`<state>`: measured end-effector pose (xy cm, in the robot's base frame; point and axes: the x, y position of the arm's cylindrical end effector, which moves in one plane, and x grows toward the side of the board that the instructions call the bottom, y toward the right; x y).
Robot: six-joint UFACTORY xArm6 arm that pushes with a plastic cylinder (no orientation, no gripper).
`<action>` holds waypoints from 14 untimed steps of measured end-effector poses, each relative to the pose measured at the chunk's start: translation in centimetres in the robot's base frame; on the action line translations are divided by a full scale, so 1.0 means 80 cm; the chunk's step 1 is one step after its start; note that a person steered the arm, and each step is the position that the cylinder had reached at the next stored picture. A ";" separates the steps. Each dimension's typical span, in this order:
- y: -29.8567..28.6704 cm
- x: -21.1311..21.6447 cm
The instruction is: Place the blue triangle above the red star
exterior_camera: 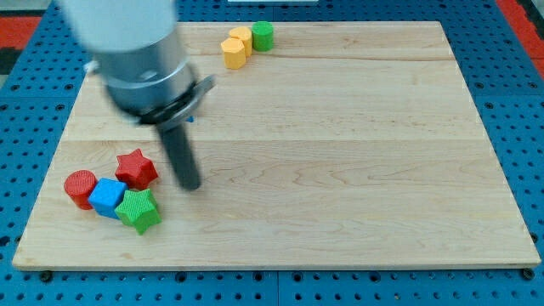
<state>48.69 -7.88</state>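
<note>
my tip [190, 184]: just right of red star [136, 168], bare rod, no gripper | red cylinder [81, 187], blue cube [107, 196], green star [138, 210]: clustered below-left of star | blue triangle: hidden

Pale wooden table [340, 127], smooth, visible grain, faint plank seams. Matt plastic-looking red star [136, 168], blue cube [107, 196], green star [138, 210]. Tool: dull dark rod ending at my tip [190, 184], under satin grey metal-like housing [136, 51].
</note>
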 end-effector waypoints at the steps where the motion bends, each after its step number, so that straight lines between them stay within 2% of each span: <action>1: 0.073 -0.096; 2: 0.029 -0.173; 3: -0.026 -0.175; 4: -0.062 -0.121; 5: -0.121 -0.112; 7: -0.159 -0.153; 8: -0.209 -0.110; 9: -0.201 -0.103; 10: -0.178 -0.183; 11: -0.174 -0.126; 14: -0.143 -0.055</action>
<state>44.31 -19.31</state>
